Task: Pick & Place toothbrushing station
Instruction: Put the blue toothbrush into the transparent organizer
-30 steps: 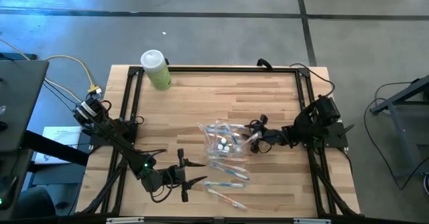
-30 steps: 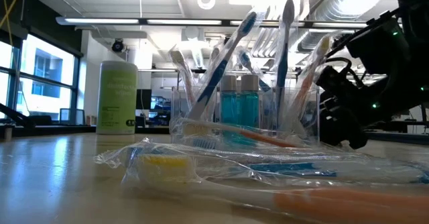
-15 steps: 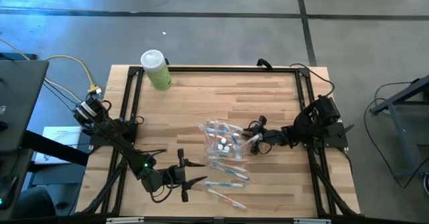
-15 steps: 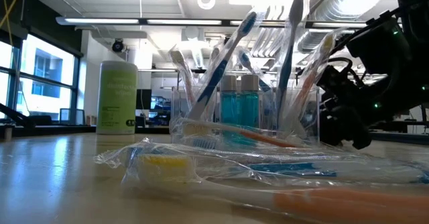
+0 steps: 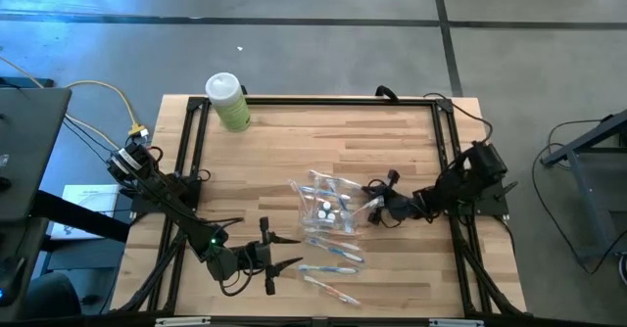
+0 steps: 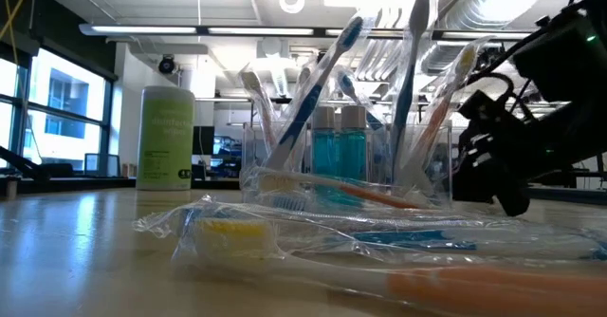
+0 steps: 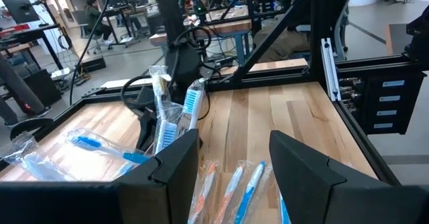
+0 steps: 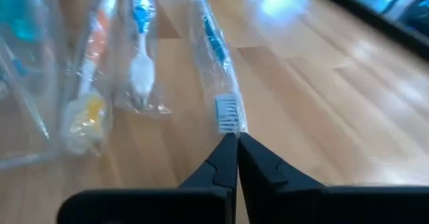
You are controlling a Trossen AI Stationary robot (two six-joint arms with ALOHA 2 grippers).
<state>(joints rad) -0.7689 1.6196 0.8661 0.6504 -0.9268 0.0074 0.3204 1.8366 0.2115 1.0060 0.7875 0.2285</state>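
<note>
While the left pincer (image 5: 266, 256) waits wide apart, the right pincer (image 8: 236, 147) is pinched closed beside the wrapped toothbrush (image 8: 216, 83). Whether it grips the clear wrapper is hard to tell.

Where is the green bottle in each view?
High view: bottle at the table's far left corner.
Low view: bottle upright at the left.
Left wrist view: not in it.
Right wrist view: not in it.
Shared landmark: the clear holder, which lies right of the bottle in both the high and low views.

Wooden table (image 5: 294, 141) carries a green bottle (image 5: 228, 102), clear toothbrush holder (image 5: 326, 208), and several wrapped toothbrushes (image 5: 331, 253).
</note>
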